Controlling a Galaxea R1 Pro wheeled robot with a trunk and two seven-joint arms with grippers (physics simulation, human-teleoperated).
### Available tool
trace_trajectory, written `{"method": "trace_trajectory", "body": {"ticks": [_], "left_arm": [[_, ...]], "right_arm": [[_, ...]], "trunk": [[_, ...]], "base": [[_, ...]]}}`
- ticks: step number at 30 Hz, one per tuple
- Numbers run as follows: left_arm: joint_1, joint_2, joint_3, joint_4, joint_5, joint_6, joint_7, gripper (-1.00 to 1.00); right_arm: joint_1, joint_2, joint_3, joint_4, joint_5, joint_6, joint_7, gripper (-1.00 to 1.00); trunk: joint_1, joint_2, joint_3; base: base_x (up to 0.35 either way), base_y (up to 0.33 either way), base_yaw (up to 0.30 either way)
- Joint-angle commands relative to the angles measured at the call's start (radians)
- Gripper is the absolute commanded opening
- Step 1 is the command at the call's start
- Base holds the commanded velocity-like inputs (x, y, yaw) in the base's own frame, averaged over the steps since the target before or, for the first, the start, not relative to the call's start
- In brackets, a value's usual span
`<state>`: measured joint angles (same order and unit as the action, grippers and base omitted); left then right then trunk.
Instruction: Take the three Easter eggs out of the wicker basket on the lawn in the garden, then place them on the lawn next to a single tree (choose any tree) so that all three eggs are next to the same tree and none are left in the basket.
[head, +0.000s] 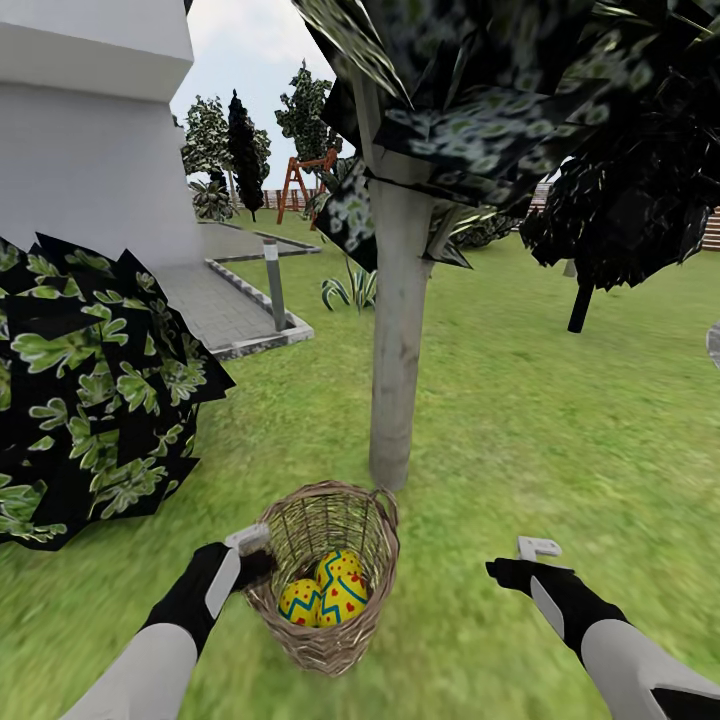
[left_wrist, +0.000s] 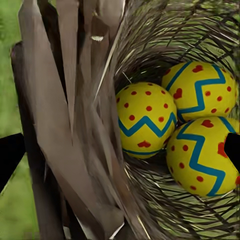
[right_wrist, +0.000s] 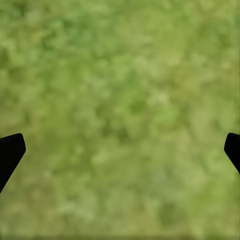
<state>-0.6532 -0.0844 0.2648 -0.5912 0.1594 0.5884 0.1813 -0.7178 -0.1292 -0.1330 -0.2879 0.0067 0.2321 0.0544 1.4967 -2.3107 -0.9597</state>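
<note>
Wicker basket (head: 322, 585) sat on lawn (head: 560, 400) just in front of tree (head: 399, 330) trunk. Head view showed three eggs inside; left wrist view showed all three Easter eggs (left_wrist: 146, 119), yellow w/ blue zigzags and red dots, touching. Left claw (head: 252, 548) straddled basket rim, fingers spread. Right claw (head: 525, 555), arm extended fwd, hung over bare grass, spread, holding nothing.

Yellow eggs (left_wrist: 146, 119) with blue zigzags, brown wicker basket (head: 322, 640)
</note>
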Motion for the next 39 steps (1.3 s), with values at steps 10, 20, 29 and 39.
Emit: {"method": "trace_trajectory", "body": {"ticks": [10,20,29,39], "left_arm": [[0.000,-0.002,0.002,-0.050,0.011,0.022,0.009,1.00],[0.002,-0.002,0.004,-0.221,0.012,0.195,0.009,1.00],[0.003,0.000,0.001,-0.451,0.010,0.295,0.010,1.00],[0.003,0.018,0.002,-0.560,0.010,0.373,0.008,1.00]], "right_arm": [[0.000,0.000,-0.007,-0.002,0.001,0.006,0.004,1.00],[0.000,0.002,-0.006,-0.015,0.001,0.008,0.002,1.00],[0.000,0.005,0.003,-0.060,0.007,0.012,0.001,1.00],[0.000,0.006,0.006,-0.310,0.007,0.162,0.002,1.00]], "trunk": [[0.000,0.000,-0.001],[0.000,0.000,-0.001],[0.000,0.000,-0.001],[0.000,0.000,-0.001]], "base": [[0.000,0.000,0.000],[0.000,0.000,0.000],[0.000,0.000,0.000],[0.000,0.000,0.000]]}}
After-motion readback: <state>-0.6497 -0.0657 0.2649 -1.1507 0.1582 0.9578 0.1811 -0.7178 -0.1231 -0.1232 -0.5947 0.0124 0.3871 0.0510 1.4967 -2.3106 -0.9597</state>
